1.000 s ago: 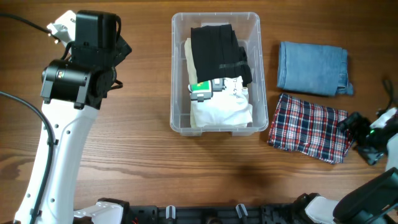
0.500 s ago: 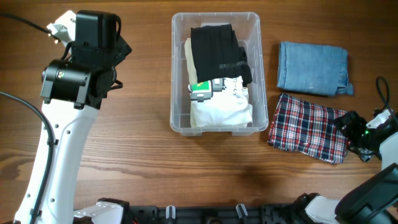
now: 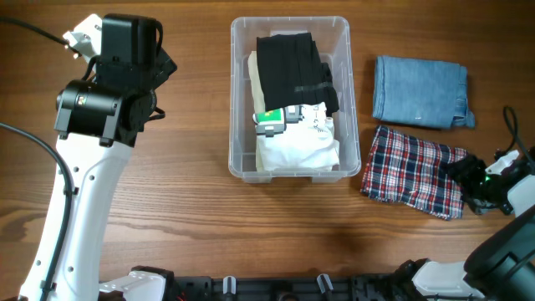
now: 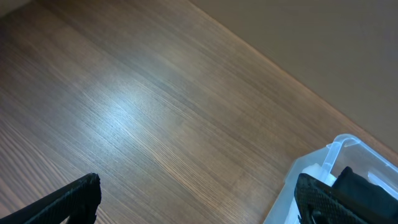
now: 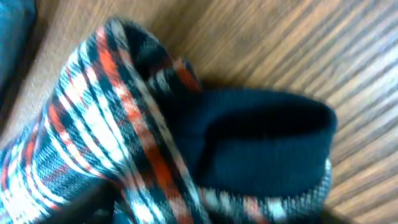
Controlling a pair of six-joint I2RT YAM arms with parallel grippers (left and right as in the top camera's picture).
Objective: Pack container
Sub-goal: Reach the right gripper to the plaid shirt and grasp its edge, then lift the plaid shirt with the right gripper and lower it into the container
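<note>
A: Count?
B: One clear plastic rectangular container [image 3: 239, 109] mid-table, holding one black garment [image 3: 288, 60] and one white garment [image 3: 298, 140]. To its right, one folded blue denim piece [image 3: 418, 90] and one red-white-navy plaid cloth [image 3: 414, 170].
A: Pincers?
B: The left gripper [image 4: 198, 202] is spread wide and empty. The right gripper [image 3: 468, 174] touches the plaid's edge; its view is blurred, but it is partly open; I can't tell whether it is moving.

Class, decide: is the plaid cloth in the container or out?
Outside. The plaid cloth lies on the table, right of the container.

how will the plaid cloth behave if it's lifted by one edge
Probably floppy: the plaid cloth lies folded flat with a curled hem, so it should drape and may unfold. Likely light for its size, since it looks like thin fabric.
</note>
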